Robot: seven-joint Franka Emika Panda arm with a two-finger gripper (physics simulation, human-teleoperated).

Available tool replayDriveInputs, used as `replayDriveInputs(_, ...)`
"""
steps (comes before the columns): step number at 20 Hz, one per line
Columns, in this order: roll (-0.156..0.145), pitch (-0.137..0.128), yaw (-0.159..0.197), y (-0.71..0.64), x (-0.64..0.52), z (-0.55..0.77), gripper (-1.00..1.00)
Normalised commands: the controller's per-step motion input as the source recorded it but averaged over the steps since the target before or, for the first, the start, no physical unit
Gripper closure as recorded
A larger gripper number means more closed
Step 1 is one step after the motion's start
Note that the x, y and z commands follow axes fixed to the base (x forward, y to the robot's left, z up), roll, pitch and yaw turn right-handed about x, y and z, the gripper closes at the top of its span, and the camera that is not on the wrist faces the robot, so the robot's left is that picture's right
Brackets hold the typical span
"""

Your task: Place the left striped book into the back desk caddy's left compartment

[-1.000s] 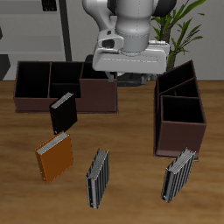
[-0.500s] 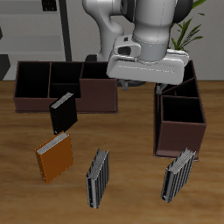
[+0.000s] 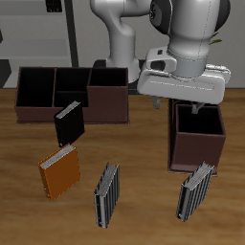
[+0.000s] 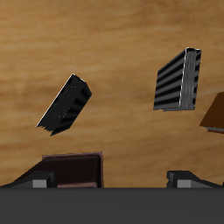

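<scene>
The left striped book (image 3: 195, 189) (image 4: 66, 103) lies tilted near the table's front edge, just in front of the nearer caddy (image 3: 196, 144). My gripper (image 3: 178, 105) (image 4: 112, 179) hangs open and holds nothing. It is above that caddy's rear cell, well behind and above the book. The back desk caddy (image 3: 67, 107) is the long low box at the far side of the table. Its left compartment (image 3: 36, 88) is the dark end cell farthest from my gripper.
A second striped book (image 3: 108, 194) (image 4: 178, 80) lies near the front edge at mid-table. An orange book (image 3: 59, 172) (image 4: 214, 114) sits beside it. A black book (image 3: 69, 122) leans in front of the long caddy. The nearer caddy's wall (image 4: 74, 169) shows under my fingers.
My arm has swung sideways from above the long caddy's brown-fronted end cell to above the nearer caddy. No book has moved.
</scene>
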Motion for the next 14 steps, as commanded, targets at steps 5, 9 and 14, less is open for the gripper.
replayDriveInputs(5, -0.018, 0.011, -0.05, 0.18, 0.32, -0.21, -1.0)
replayDriveInputs(9, 0.001, 0.006, -0.034, 0.04, 0.2, -0.17, -1.0)
replayDriveInputs(14, -0.005, 0.014, -0.075, 0.03, 0.3, -0.25, -1.0)
